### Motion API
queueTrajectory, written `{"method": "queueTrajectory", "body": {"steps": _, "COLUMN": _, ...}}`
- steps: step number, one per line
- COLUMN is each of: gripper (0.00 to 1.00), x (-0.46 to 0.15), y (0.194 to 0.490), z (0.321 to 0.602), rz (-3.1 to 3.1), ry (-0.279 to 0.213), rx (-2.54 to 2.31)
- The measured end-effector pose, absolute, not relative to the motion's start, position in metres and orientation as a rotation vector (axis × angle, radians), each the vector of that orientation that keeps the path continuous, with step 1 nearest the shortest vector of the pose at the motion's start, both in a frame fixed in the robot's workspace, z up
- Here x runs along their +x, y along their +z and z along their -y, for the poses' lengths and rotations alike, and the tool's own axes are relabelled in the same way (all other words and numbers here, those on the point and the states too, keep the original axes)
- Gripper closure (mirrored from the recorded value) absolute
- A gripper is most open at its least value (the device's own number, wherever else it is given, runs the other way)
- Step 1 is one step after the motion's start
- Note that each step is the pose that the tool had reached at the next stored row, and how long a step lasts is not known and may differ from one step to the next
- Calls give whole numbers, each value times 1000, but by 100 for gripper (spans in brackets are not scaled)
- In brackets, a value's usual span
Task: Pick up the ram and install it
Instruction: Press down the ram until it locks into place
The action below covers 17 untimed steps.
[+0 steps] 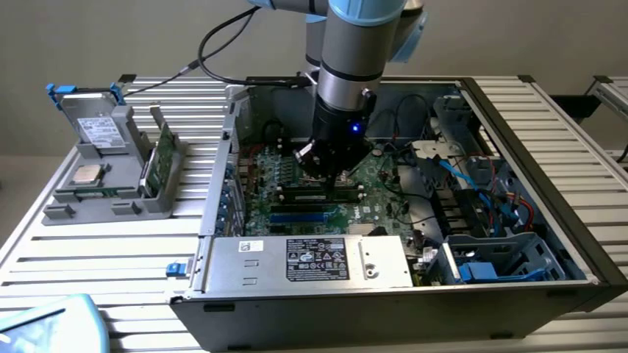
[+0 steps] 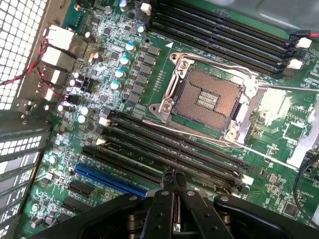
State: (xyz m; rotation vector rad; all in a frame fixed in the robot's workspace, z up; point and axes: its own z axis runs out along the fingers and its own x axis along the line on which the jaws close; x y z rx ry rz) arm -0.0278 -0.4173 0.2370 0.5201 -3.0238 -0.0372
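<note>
One gripper [image 1: 329, 175] is recorded in the exterior view. It hangs low inside the open computer case [image 1: 549, 243], over the black memory slots [image 1: 312, 195] just beyond the blue slot [image 1: 299, 218]. A grey holder [image 1: 98, 193] with an upright green card [image 1: 157, 158] stands outside the case, well apart from the blue slot, to the exterior view's left.

In the wrist view the fingers [image 2: 164, 199] are pressed together with nothing pinched between them. Their tips sit at the black slot bank beside the blue slot. A thin pale-green strip, judged to be the ram [image 2: 132, 160], lies in the black slot next but one to the blue slot. Its long axis is parallel to the blue slot and the fingertips meet it partway along its length. Whether it is fully seated cannot be told. The CPU socket [image 2: 209, 97] lies open on the far side of the bank from the blue slot.
</note>
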Motion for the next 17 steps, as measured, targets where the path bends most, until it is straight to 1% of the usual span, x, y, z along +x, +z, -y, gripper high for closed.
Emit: {"method": "queueTrajectory", "body": {"steps": 17, "gripper": 89, "x": -28, "y": 237, "z": 417, "rz": 3064, "ry": -16, "rx": 265}}
